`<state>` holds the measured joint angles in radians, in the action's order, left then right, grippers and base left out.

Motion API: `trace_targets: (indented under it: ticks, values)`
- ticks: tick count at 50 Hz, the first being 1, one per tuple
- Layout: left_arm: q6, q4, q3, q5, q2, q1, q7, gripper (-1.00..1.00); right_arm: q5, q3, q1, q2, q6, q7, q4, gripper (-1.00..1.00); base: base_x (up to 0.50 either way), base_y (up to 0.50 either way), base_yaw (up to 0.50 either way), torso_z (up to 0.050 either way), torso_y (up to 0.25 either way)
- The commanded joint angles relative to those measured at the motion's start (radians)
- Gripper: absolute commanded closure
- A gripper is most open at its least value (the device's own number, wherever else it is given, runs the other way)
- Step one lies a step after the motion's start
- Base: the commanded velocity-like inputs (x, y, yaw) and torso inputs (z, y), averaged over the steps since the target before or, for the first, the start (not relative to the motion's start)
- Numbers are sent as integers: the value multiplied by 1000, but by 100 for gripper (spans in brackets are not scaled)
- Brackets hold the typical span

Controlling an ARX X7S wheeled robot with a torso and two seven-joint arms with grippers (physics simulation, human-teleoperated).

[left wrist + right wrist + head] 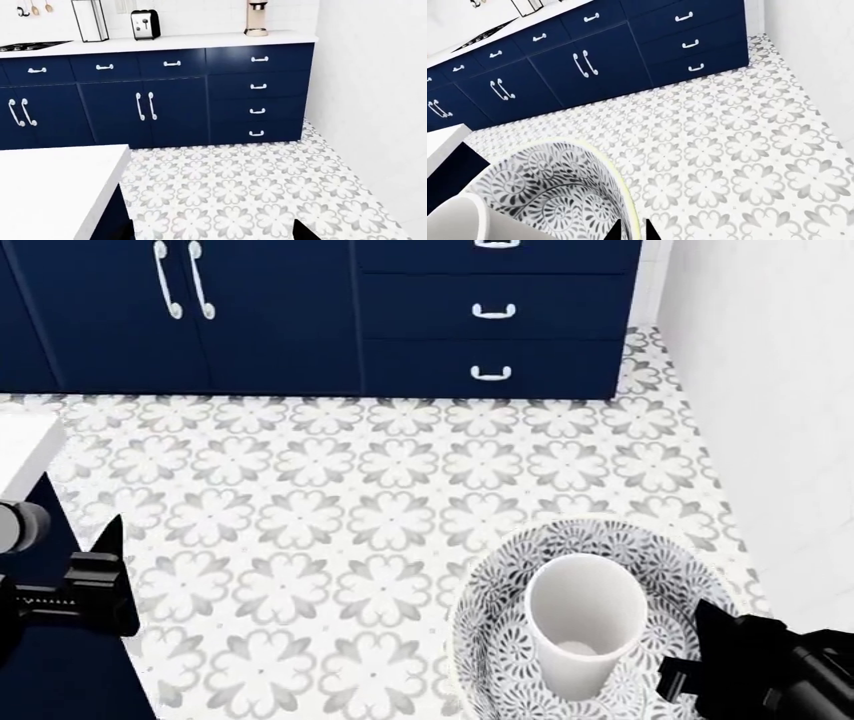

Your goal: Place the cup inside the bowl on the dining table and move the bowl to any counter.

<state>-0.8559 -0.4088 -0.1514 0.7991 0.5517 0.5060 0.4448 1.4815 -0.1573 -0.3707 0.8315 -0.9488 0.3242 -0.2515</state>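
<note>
Cup (582, 632) stands inside bowl (587, 625), held above the floor (334, 530) at the head view's lower right. Dining table (53, 185) corner lies left. Cabinets (173, 100) stand behind, under the counter (187, 41).
</note>
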Motion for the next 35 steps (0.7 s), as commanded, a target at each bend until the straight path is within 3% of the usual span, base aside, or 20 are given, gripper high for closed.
trace_targets:
  ticks: [1, 35]
  values:
    - [3, 2, -3, -1, -2, -1, 4, -100, 2, -2, -9, -1, 7, -9, -2, 100, 500, -31, 0, 0, 0]
    - [11, 20, -14, -8, -4, 6, 9, -100, -13, 29, -44, -7, 9, -22, 15, 100, 500, -27, 0, 0, 2]
